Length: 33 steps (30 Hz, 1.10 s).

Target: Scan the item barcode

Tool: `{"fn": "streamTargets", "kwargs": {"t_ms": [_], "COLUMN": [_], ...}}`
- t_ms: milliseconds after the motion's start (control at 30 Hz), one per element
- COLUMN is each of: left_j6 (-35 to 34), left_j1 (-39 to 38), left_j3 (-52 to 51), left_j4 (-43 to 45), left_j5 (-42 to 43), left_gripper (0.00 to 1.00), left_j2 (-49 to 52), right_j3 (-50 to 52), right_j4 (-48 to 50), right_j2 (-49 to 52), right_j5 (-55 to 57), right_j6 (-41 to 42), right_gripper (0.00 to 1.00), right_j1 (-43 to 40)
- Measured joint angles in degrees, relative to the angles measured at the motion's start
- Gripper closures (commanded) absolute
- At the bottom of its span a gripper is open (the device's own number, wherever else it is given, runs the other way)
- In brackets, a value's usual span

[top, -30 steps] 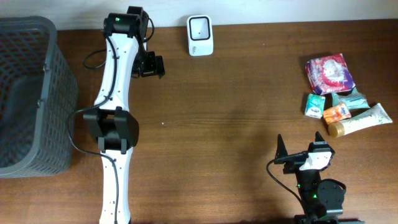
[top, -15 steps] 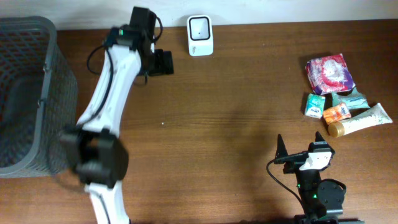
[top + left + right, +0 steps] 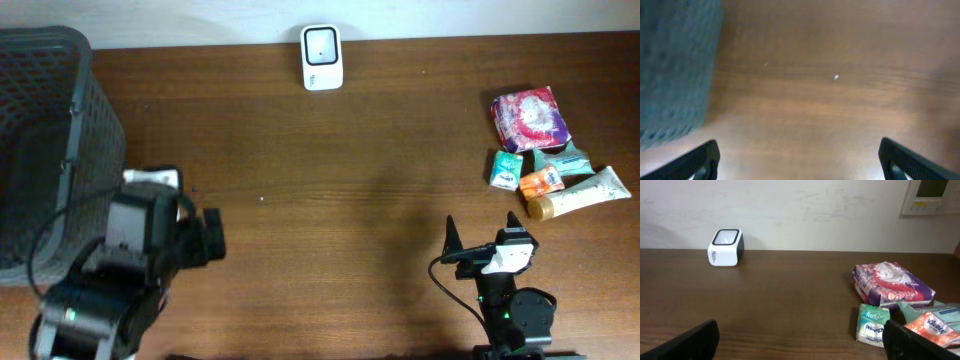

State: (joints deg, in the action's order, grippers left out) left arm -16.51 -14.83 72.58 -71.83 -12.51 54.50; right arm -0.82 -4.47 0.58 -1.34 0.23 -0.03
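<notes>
Left end effector (image 3: 211, 236) gapes released near the grey basket (image 3: 102, 130), right end effector (image 3: 452, 240) likewise released

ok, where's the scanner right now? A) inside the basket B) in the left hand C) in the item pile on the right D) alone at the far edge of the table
D: the white scanner stands alone at the far edge of the table, apart from the basket and the item pile.
</notes>
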Motion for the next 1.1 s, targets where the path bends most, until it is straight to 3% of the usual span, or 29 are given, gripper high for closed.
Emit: {"fn": "streamTargets", "kwargs": {"t_ms": [100,267,400,500,667,833,1100], "left_j6": [0.0,0.0,0.0,4.6,10.8,12.2,14.2], "left_j1": [0.0,2.8,6.3,9.4,10.7,12.7,17.3], "left_j3": [-4.7,-23.5,-31.8,-38.2,-50.7,-64.5,-70.5], "left_j4": [0.4,15.5,16.4,23.2,43.0,58.5,68.1], "left_j5": [-1.5,-1.9,-1.5,-0.2,5.1,8.2,13.6], "left_gripper": [0.01,0.01,0.01,0.01,0.01,0.01,0.01], "left_j2": [-4.4,-19.5,-31.1,-37.5,-45.0,-51.0,-53.6], "right_j3": [0.0,0.0,0.0,0.0,0.0,0.0,0.0], "right_j4": [0.0,0.0,0.0,0.0,0.0,0.0,0.0], "right_j2": [0.0,0.0,0.0,0.0,0.0,0.0,0.0], "right_j5": [0.0,0.0,0.0,0.0,0.0,0.0,0.0], "right_j6": [0.0,0.0,0.0,0.0,0.0,0.0,0.0], "right_gripper": [0.01,0.01,0.01,0.01,0.01,0.01,0.01], "right_j1": [0.0,0.0,0.0,0.0,0.0,0.0,0.0]}}
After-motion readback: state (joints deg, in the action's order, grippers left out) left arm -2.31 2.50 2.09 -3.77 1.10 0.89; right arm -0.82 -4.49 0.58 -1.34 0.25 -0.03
